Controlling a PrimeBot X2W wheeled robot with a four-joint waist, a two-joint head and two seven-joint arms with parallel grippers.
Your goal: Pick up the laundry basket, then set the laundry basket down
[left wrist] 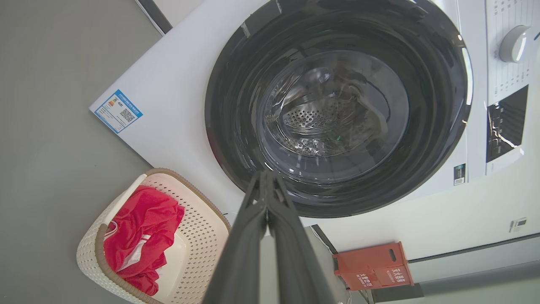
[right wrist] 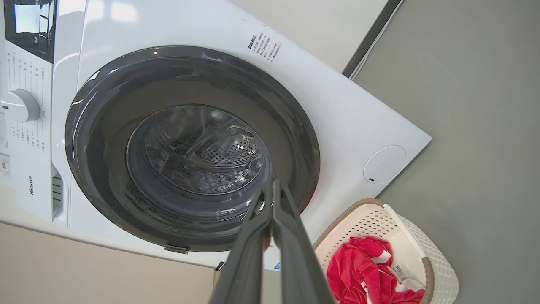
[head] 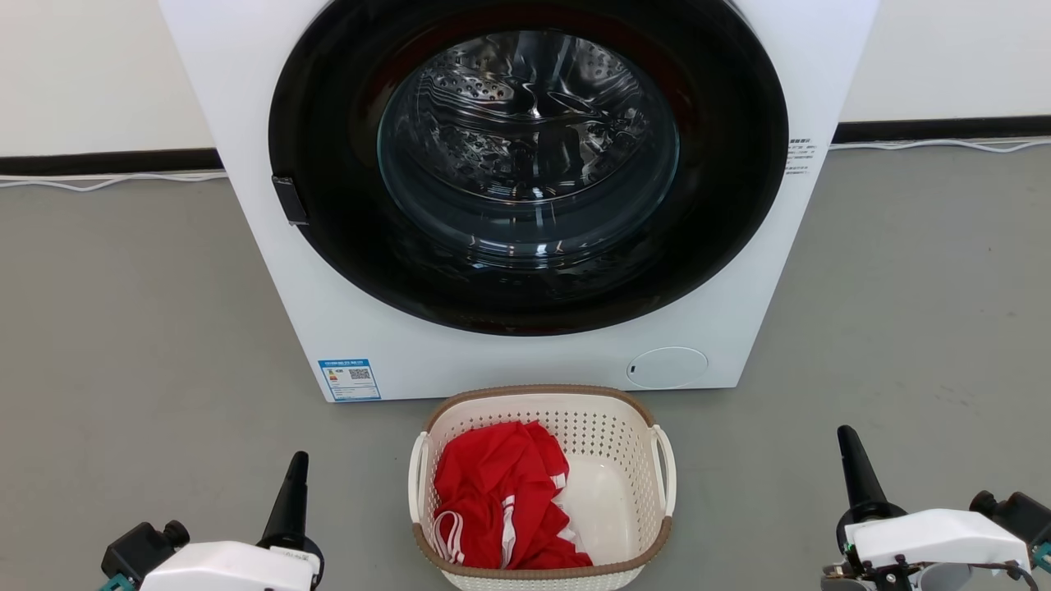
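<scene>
The laundry basket [head: 624, 435] is cream-white and perforated with a brown woven-look rim and two white loop side handles. It stands on the grey floor just in front of the washing machine, with a red garment [head: 501, 497] inside. The basket also appears at the lower left of the left wrist view [left wrist: 198, 236] and the lower right of the right wrist view [right wrist: 438, 270]. My left gripper [head: 297, 461] is shut and empty, left of the basket and apart from it. My right gripper [head: 846, 437] is shut and empty, to the basket's right.
A white front-loading washing machine [head: 369, 345] with a closed dark round door [head: 525, 156] rises right behind the basket. A red box [left wrist: 371, 266] sits by the wall beside the machine. Cables run along the dark baseboard [head: 107, 160]. Grey floor spreads on both sides.
</scene>
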